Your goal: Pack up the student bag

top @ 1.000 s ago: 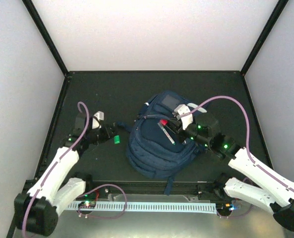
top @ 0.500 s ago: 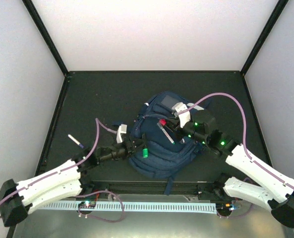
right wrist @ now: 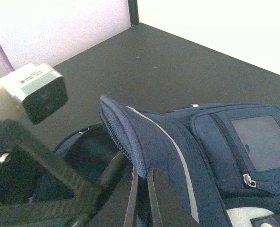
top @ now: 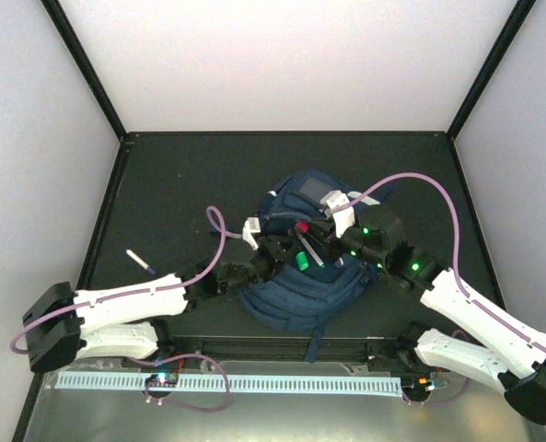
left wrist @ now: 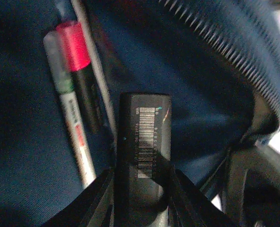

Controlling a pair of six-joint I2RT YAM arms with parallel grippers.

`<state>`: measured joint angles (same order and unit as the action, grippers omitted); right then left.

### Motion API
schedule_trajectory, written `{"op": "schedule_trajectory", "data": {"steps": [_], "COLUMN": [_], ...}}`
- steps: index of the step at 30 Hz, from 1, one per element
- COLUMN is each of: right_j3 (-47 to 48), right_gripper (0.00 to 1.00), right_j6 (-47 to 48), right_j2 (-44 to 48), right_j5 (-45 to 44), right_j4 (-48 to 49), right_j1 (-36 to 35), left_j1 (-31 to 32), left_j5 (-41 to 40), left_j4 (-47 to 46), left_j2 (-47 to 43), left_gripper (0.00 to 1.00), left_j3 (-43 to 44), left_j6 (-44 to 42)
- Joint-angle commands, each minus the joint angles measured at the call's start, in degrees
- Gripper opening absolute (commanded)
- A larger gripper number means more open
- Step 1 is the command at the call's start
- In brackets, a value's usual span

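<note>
Loose pen: at the far left I see a loose pen (top: pixel 140 261) lying on the dark surface (top: pixel 190 175), well apart from everything else.
Left arm: my left arm (top: pixel 134 299) stretches low across the surface to the open mouth of the backpack.
Left jaws: narrow, clamped on a black marker (left wrist: pixel 144 137) with a barcode label. Its green cap shows from above, over the opening.
Backpack: the navy backpack (top: pixel 296 285) lies mid-surface between my two arms, main pocket unzipped.
Inside the pocket: a red-capped marker (left wrist: pixel 73 45) and a white-barrelled pen (left wrist: pixel 76 137) lie side by side, just left of the held marker in the left wrist view.
Right jaws: closed on the edge of the backpack's flap, which stands raised off the pocket.
Right arm: my right arm (top: pixel 475 308) reaches in from the lower right.
</note>
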<state>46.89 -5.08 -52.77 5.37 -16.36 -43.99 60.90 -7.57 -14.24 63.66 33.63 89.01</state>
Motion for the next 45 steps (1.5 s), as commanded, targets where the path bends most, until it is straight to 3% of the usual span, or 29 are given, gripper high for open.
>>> {"op": "schedule_trajectory", "data": {"steps": [1, 7, 11, 12, 19, 25, 33, 38, 45], "right_j3": [3.1, 2.4, 2.3, 2.3, 2.0, 2.1, 1.2, 0.8, 0.6], "right_gripper": [0.02, 0.02, 0.02, 0.02, 0.02, 0.02, 0.02, 0.02, 0.02], "right_j6": [-0.8, -0.2, 0.0, 0.1, 0.6, 1.3, 1.3, 1.3, 1.7], "right_j2": [2.5, 3.4, 3.4, 3.4, 3.1, 2.6, 2.8, 2.7, 3.2], "right_j5": [1.7, 1.4, 1.5, 1.4, -1.3, -3.2, -2.9, -2.7, -2.2], "right_j4": [5.5, 5.9, 5.9, 5.8, 5.4, 4.9, 5.5, 6.0, 6.0], "right_j1": [0.3, 0.3, 0.4, 0.3, 0.3, 0.3, 0.3, 0.3, 0.3], "left_j1": [0.4, -0.2, -1.4, -1.4, -1.4, -1.4, -2.7, -13.5, -41.1], "left_j5": [-6.9, -10.5, -9.1, -8.8, -7.5, -5.5, -13.4, -10.4, -0.9], "left_j4": [-1.3, -2.4, 2.7, 3.7, 15.2, 34.1, 52.8, 60.9, 62.7], "left_j2": [4.8, 10.8, 12.8, 12.5, 6.9, 1.1, -9.4, -15.0, -19.1], "left_gripper": [0.29, 0.32, 0.75, 0.8, 0.81, 0.8, 0.77, 0.75, 0.69], "left_j3": [4.5, 6.7, 10.1, 10.9, 14.2, 16.9, 15.8, 14.5, 10.2], "left_j6": [6.2, 9.0, 8.8, 7.7, 3.6, 0.0, -11.1, -23.3, -42.3]}}
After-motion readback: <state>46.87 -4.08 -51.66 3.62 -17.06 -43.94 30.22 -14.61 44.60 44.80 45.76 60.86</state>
